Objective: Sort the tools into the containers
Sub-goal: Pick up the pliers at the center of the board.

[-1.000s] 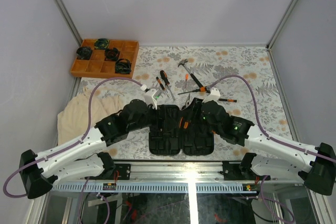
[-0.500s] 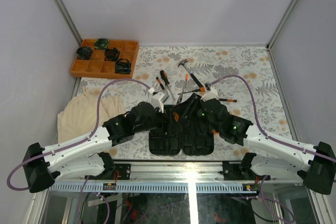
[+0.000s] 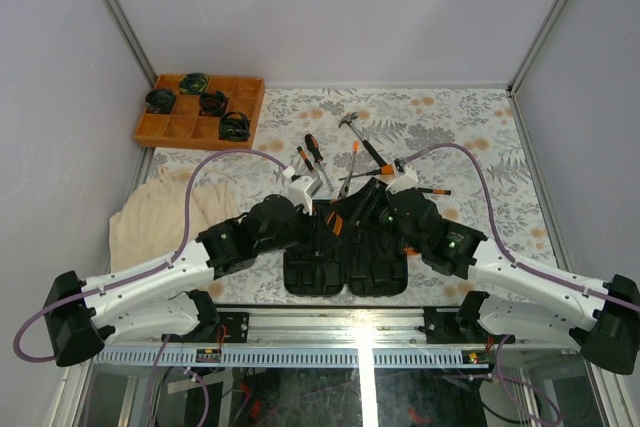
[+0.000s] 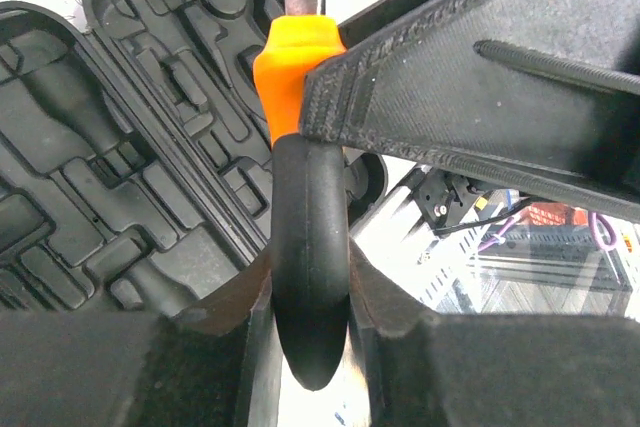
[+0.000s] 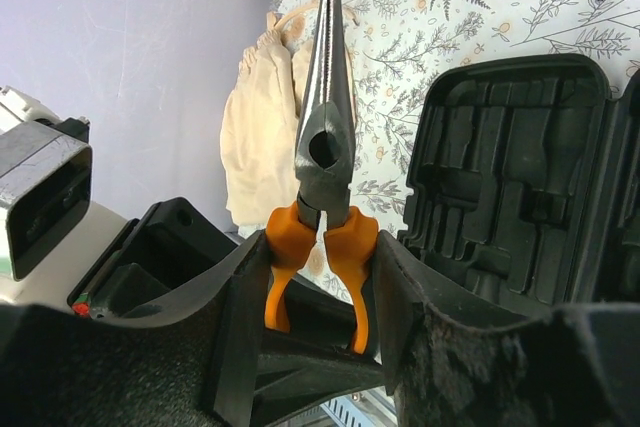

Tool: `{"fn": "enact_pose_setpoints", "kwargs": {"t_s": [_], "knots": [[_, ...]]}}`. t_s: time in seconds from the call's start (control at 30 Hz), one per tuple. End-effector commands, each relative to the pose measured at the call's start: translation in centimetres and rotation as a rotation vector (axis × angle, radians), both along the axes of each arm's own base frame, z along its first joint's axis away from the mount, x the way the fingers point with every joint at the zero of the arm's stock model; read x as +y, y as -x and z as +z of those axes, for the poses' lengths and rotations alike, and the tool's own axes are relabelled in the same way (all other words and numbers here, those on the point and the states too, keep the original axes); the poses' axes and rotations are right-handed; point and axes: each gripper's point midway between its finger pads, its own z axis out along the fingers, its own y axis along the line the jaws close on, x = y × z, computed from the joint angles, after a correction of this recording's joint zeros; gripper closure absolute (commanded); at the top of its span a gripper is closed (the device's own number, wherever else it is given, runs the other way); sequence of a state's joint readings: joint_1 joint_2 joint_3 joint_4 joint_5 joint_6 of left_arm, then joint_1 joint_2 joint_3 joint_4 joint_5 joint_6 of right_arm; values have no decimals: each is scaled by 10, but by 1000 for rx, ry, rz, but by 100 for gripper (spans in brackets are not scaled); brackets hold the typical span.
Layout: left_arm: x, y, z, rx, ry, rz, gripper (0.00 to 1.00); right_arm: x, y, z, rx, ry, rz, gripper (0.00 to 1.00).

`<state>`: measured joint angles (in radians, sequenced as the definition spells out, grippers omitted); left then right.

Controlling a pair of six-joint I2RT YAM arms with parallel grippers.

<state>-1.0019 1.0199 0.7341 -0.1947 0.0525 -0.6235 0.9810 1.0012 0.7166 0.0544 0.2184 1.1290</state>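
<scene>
Pinching the pliers [image 5: 325, 147] together, left claw [image 4: 310, 292] and right claw [image 5: 320, 267] hang over floral tablecloth [image 3: 450, 117] (grey walls [image 3: 330, 7] around).

An orange gridded tray [image 3: 243, 90] holds four black-green coils [image 3: 212, 102]; a cream cloth [image 3: 148, 219] lies near it.

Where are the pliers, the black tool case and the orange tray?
pliers [image 5: 328, 77], right wrist view, on the steel nose.
tool case [image 5: 510, 177], right wrist view, on its moulded inside.
orange tray [image 3: 190, 129], top external view, on a bare compartment.
</scene>
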Motion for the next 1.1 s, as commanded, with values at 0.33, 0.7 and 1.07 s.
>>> {"fn": "enact_pose_setpoints", "kwargs": {"t_s": [0.33,0.7,1.07], "knots": [[2,-3,22,-60,23,4,100,-68,-3,33,-268,124,-118,32],[3,6,17,-52,-10,-56,100,-111,6,42,-693,423,-25,29],[6,11,22,-63,-7,-86,100,-75,26,57,-1155,641,331,24]]}}
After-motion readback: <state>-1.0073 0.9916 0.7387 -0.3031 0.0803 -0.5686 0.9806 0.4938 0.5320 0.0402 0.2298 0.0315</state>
